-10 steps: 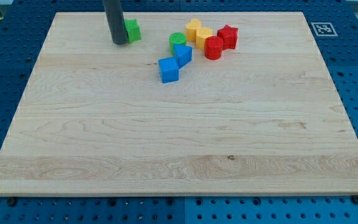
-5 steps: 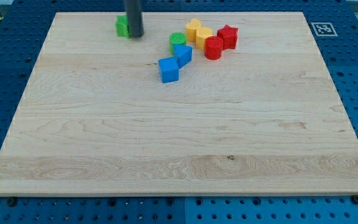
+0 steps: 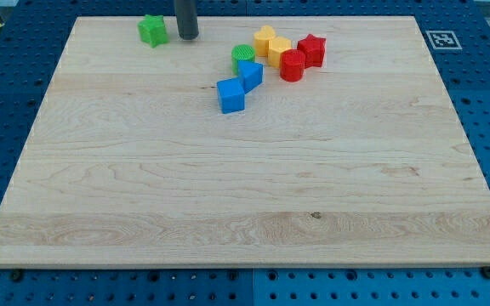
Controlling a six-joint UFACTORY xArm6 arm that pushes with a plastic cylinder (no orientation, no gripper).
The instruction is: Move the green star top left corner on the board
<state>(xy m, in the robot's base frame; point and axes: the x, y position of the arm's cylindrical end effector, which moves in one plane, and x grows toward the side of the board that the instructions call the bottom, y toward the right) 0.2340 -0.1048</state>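
The green star [image 3: 152, 30] lies near the view's top left on the wooden board [image 3: 245, 187], a little way from the top left corner. My tip [image 3: 187, 36] stands just to the star's right, with a small gap between them. The rod rises out of the view's top.
A cluster sits right of my tip: a green cylinder [image 3: 243, 56], a blue block [image 3: 250, 75], a blue cube [image 3: 230, 95], two yellow blocks [image 3: 264, 39] [image 3: 279, 49], a red cylinder [image 3: 293, 65] and a red star [image 3: 311, 49]. A marker tag [image 3: 440, 39] is at the top right.
My tip moved from the star's left to its right side. The green star slid left toward the top left corner. The other blocks did not move.
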